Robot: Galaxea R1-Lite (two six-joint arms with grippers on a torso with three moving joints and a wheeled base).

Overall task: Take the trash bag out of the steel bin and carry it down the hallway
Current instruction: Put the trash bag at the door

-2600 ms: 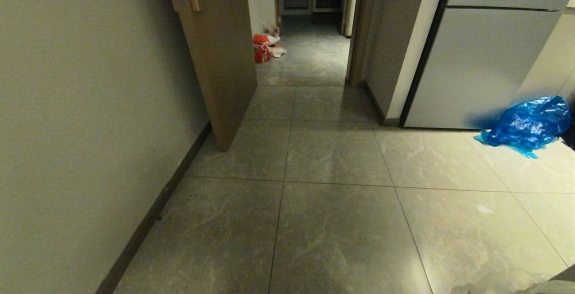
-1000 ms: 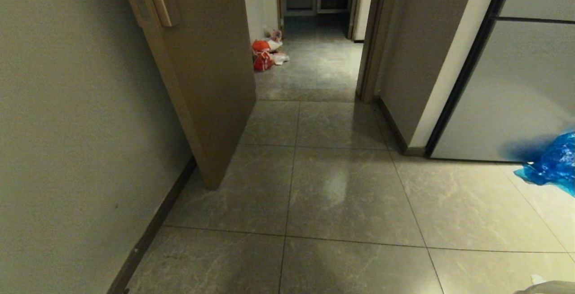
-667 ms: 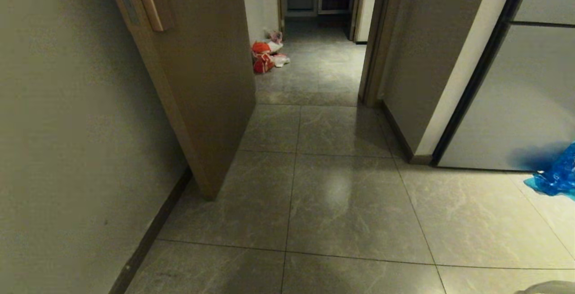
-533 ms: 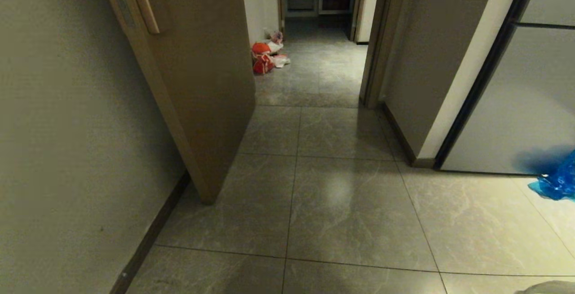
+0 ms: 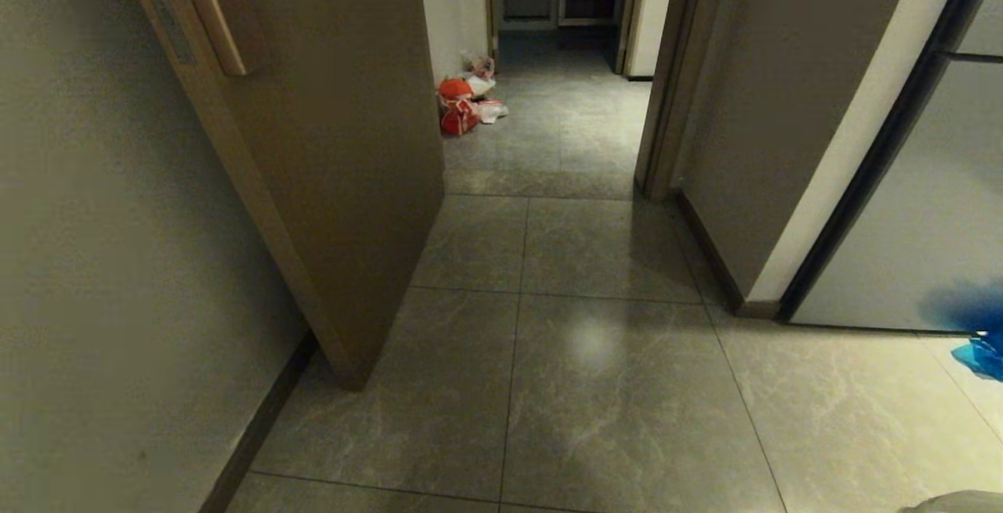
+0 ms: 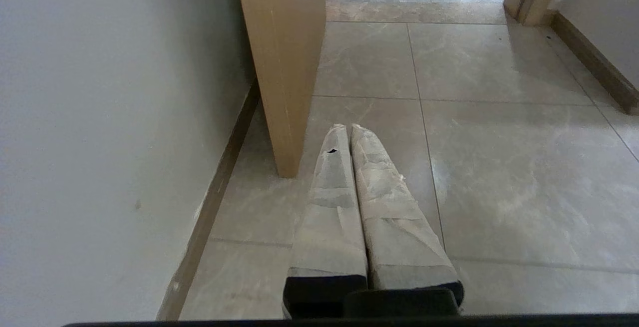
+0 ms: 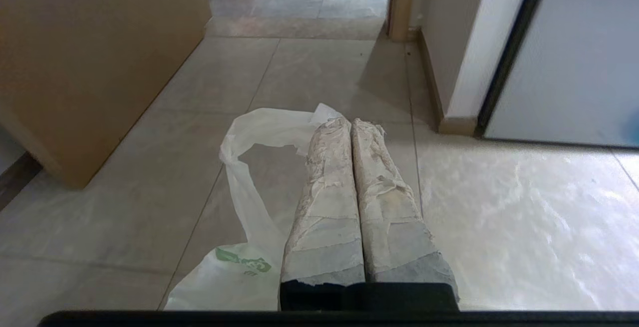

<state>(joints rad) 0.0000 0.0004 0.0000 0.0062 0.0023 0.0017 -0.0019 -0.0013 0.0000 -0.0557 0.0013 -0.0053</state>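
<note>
The hallway [image 5: 548, 356] is shown as grey marbled tile running past an open wooden door [image 5: 345, 145], which serves as the landmark here. Beyond the door, an orange-red bag [image 5: 457, 110] is seen against the far wall among other litter; well to the right of the door, a scrap of blue plastic [image 5: 983, 356] lies at the foot of a pale panel. The steel bin is not in view. Level with the door's free edge, the trash bag [image 7: 249, 267] is pinched by its handle loop in the closed right gripper [image 7: 349, 123] and hangs beside the fingers. The left gripper [image 6: 348, 128] is closed on nothing, just beside the door's edge. The bag is judged thin, soft, slippery and light (apparently near empty, though its lower part is cut off); the gathered handle is the soundest hold, since the film could tear or slide.
</note>
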